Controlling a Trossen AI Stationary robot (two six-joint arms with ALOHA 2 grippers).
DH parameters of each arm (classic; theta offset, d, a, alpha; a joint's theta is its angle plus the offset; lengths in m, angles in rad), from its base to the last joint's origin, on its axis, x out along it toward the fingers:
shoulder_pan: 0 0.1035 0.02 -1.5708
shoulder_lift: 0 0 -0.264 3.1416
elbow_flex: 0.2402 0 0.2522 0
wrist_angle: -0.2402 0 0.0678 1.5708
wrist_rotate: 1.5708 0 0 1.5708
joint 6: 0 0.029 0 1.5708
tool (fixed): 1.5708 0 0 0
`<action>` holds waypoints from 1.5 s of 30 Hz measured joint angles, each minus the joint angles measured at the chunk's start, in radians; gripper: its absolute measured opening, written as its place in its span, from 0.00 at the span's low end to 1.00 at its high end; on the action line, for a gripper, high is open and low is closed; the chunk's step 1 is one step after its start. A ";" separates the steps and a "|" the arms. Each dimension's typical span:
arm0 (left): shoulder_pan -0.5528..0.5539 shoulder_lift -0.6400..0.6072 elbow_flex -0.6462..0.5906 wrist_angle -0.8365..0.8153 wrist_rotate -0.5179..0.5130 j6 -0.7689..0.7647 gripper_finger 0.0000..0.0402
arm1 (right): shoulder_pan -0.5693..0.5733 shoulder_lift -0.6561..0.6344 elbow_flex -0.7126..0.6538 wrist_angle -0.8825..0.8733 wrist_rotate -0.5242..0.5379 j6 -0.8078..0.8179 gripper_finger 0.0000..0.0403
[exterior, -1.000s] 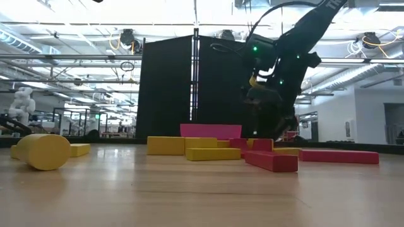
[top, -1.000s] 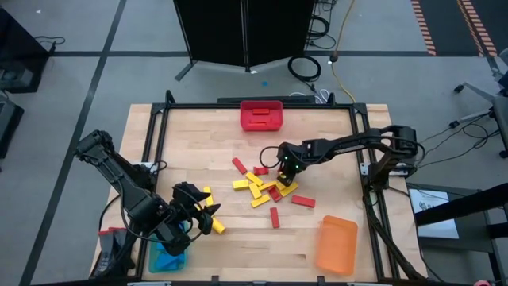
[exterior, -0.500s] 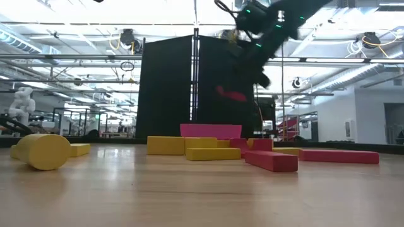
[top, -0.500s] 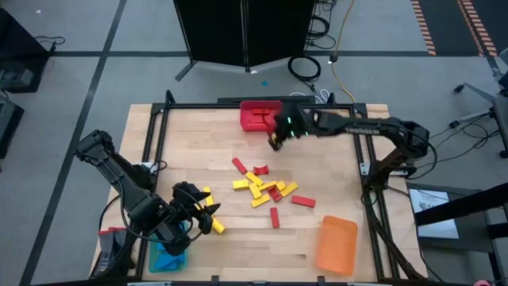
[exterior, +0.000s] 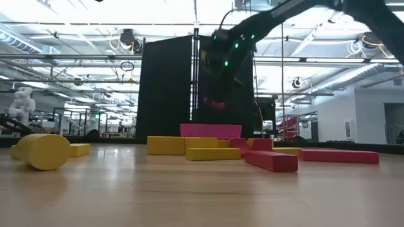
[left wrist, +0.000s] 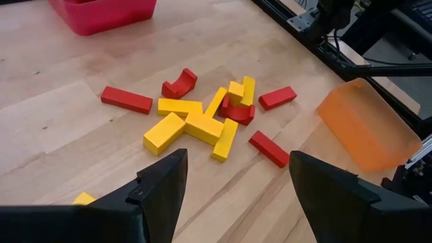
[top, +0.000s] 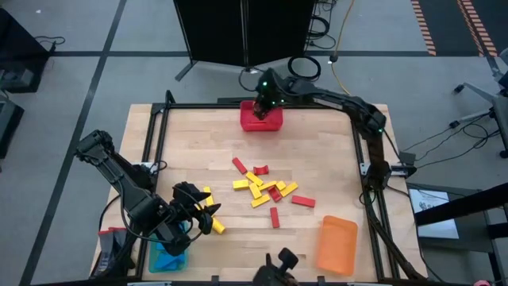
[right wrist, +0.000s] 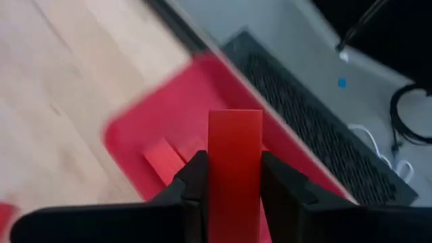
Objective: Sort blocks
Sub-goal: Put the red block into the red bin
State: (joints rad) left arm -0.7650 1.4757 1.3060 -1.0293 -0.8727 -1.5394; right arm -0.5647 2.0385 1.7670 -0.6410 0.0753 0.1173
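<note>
A red bin (top: 262, 117) sat at the far edge of the wooden table (top: 198, 143), and the right gripper (top: 262, 103) hung directly above it, its fingers clamped on a red block (right wrist: 234, 162). The right wrist view showed what the overhead view could not: at least one more red block (right wrist: 165, 160) lay flat inside that bin. An orange bin (top: 336, 245) stood upright near the table's front right corner; I could not tell whether anything was in it. A blue bin (top: 167, 256) sat at the front left, mostly hidden beneath the left arm.

The loose blocks (top: 262, 189), red and yellow, lay scattered in a heap at the table's middle. The left gripper (top: 200, 213) waited near the front left, its fingers apart and holding nothing. The low view showed a yellow cylinder (exterior: 44, 151) lying on its side.
</note>
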 joint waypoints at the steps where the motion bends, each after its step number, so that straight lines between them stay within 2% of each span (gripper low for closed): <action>1: 0.000 0.000 0.000 0.000 0.000 0.000 0.66 | 0.000 0.020 0.003 -0.012 -0.001 -0.017 0.19; 7: 0.000 0.000 0.000 -0.001 0.000 0.000 0.66 | 0.001 0.103 0.003 -0.074 -0.010 -0.056 0.19; 11: 0.000 0.000 0.000 -0.011 0.000 0.001 0.66 | 0.000 0.116 0.003 -0.076 -0.096 -0.093 0.20; 13: 0.000 0.000 0.000 -0.015 0.000 0.001 0.66 | 0.001 0.116 0.003 -0.066 -0.104 -0.105 0.28; 19: 0.000 0.000 0.000 -0.029 0.000 0.001 0.66 | -0.011 0.090 0.003 -0.068 -0.105 -0.116 0.65; 21: 0.000 0.000 0.000 -0.028 0.000 0.004 0.66 | -0.016 0.072 0.003 -0.072 -0.106 -0.110 0.73; 23: 0.000 0.000 0.000 -0.028 0.000 0.005 0.66 | -0.019 0.049 0.003 -0.101 -0.160 -0.113 0.77; 27: 0.000 0.000 0.000 -0.029 0.000 0.007 0.66 | 0.020 -0.038 0.003 -0.196 -0.333 -0.213 0.77; 29: 0.000 0.000 0.000 -0.032 0.000 0.011 0.66 | 0.072 -0.078 0.004 -0.273 -0.363 -0.292 0.75; 32: 0.000 0.000 0.000 -0.037 0.000 0.011 0.66 | 0.171 -0.101 0.004 -0.374 -0.362 -0.421 0.72; 37: 0.000 0.000 0.000 -0.038 0.000 0.011 0.66 | 0.314 -0.075 0.003 -0.418 -0.343 -0.533 0.70; 42: -0.001 0.000 0.000 -0.034 0.000 0.004 0.66 | 0.368 0.001 0.002 -0.388 -0.254 -0.544 0.70; 45: -0.001 0.000 0.000 -0.025 0.001 0.003 0.66 | 0.368 0.046 0.002 -0.384 -0.254 -0.536 0.70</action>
State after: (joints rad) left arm -0.7662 1.4757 1.3060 -1.0544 -0.8717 -1.5365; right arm -0.1963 2.0841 1.7691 -1.0255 -0.1784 -0.4182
